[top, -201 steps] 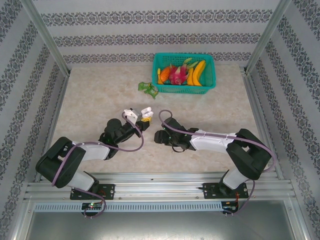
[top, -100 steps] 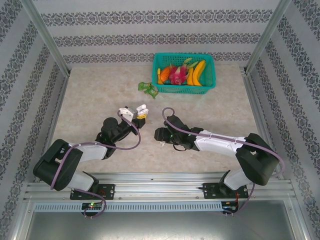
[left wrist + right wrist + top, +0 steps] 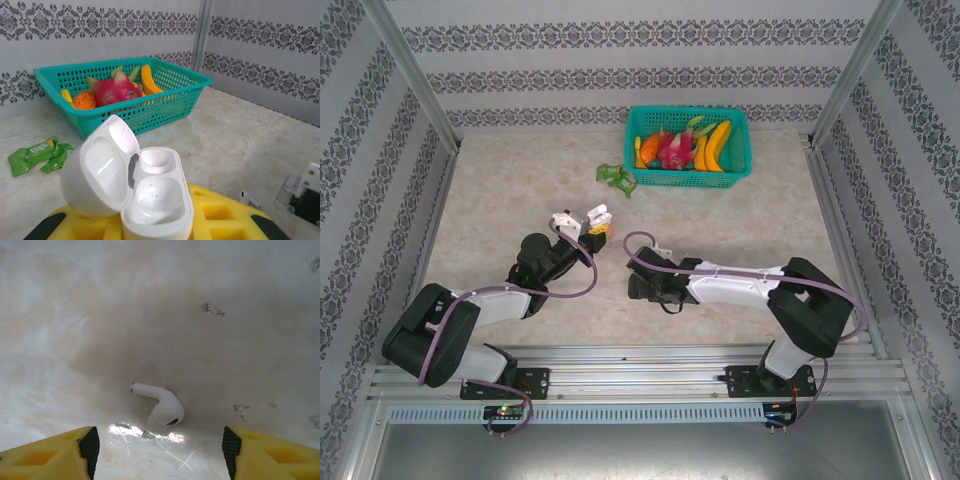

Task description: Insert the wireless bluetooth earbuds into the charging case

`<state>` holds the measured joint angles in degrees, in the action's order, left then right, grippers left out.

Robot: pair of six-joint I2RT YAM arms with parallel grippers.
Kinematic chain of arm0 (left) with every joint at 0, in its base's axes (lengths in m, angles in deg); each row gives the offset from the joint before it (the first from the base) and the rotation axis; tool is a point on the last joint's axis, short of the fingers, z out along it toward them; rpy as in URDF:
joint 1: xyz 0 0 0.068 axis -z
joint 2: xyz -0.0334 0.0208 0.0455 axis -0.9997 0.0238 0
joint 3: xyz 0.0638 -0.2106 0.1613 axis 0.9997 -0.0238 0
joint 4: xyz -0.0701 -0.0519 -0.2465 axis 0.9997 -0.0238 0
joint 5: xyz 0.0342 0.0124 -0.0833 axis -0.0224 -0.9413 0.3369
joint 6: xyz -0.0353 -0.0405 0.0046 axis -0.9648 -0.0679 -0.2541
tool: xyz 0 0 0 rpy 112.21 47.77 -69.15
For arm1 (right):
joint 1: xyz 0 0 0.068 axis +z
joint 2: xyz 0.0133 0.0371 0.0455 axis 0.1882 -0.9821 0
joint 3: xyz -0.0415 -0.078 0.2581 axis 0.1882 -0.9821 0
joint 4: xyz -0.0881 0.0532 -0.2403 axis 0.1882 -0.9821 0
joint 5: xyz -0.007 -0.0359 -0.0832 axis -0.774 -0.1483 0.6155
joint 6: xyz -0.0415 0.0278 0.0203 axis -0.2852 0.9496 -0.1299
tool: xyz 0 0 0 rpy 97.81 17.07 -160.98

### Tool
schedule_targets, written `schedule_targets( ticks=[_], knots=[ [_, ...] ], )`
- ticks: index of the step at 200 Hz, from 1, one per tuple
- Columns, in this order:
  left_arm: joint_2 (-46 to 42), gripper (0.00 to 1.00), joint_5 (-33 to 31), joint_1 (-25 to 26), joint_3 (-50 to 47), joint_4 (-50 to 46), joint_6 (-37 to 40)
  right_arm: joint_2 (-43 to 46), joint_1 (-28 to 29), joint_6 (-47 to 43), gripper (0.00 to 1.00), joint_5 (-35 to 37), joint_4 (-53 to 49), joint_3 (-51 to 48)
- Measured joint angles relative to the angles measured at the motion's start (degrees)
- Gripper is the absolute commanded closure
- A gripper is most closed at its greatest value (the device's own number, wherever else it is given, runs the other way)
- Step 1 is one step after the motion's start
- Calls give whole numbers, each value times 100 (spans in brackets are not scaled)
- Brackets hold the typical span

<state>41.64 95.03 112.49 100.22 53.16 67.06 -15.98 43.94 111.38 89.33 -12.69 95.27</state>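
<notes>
- top external view: the left gripper [image 3: 584, 224] is reaching out over the pale marble-look table [image 3: 500, 180], left of the middle, with its yellow fingers clenching a small white charging case [image 3: 599, 214].
- the case's lid is standing open, so the case is showing as two white lumps above the gripper.
- the right gripper [image 3: 641, 287] is pointing left and hanging low over the table, nearer the robot's bases, a little right of the left gripper and apart from it.
- a teal basket [image 3: 742, 150] is sitting at the far edge of the table with colourful fruit [image 3: 672, 148] in it, and a green packet [image 3: 616, 178] is lying just beside its near left corner.
- left wrist view: the charging case [image 3: 157, 200] is standing upright, grasped between the two yellow fingers [image 3: 220, 215], with its lid [image 3: 100, 172] hinged back to the left.
- the two rounded wells in the case are showing bare white plastic.
- a white earbud [image 3: 247, 199] is lying on the table to the right of the case, well apart from it.
- the basket and the green packet are sitting farther back near the patterned wall.
- right wrist view: the white earbud [image 3: 161, 405] is lying on its side on the table, its stem pointing left.
- the right gripper's fingertips [image 3: 90, 447] are standing wide apart and released, one on each side of the earbud and nearer the camera, touching neither it nor anything else.
</notes>
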Motion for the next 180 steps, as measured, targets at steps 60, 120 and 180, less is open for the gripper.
schedule_targets(
  ticks=[60,120,180],
  knots=[
    [-31,100,0,-15,0,-22,-15,-713,61,-138,31,686,-796,802],
    [-31,100,0,-74,0,-24,-22,-1102,175,-348,31,879,-1099,1047],
    [-31,100,0,-74,0,-24,-83,-1091,175,-367,31,905,-1054,992]
  ],
)
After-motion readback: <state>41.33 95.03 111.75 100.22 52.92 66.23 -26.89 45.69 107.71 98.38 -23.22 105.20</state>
